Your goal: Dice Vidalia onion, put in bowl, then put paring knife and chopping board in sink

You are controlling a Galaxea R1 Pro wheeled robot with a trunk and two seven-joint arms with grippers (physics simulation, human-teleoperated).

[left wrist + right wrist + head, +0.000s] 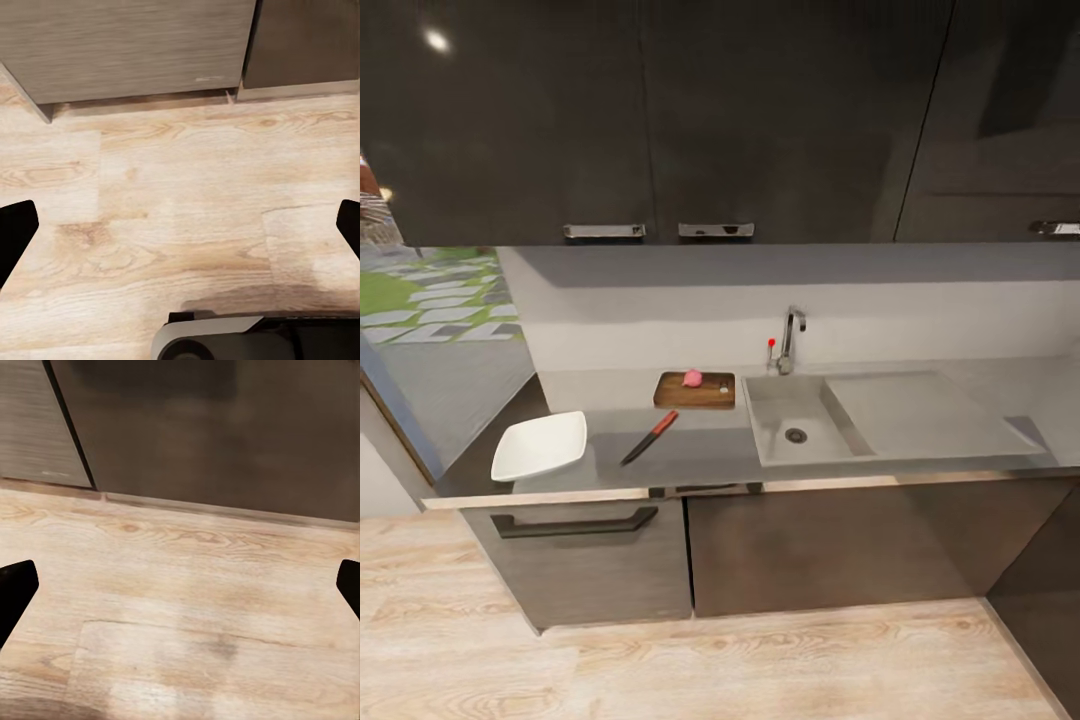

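The small pinkish Vidalia onion [693,378] lies on the dark wooden chopping board [712,394], which rests at the back of the grey countertop [690,458], just left of the sink [778,408]. In front of the board lies the paring knife [650,437], set diagonally, reddish at its handle end with a dark blade. The white bowl [540,445] stands at the counter's left end. My left gripper [180,236] is open, its dark fingertips [15,229] wide apart over wood floor. My right gripper [180,596] is open too, over the floor by the lower cabinets.
A chrome tap [790,340] with a red-knobbed lever [771,345] stands behind the basin, and a drainboard [920,412] stretches to the right. Black upper cabinets [660,120] hang above. Dark lower cabinets [810,545] front the counter, with light wood floor [760,660] before them.
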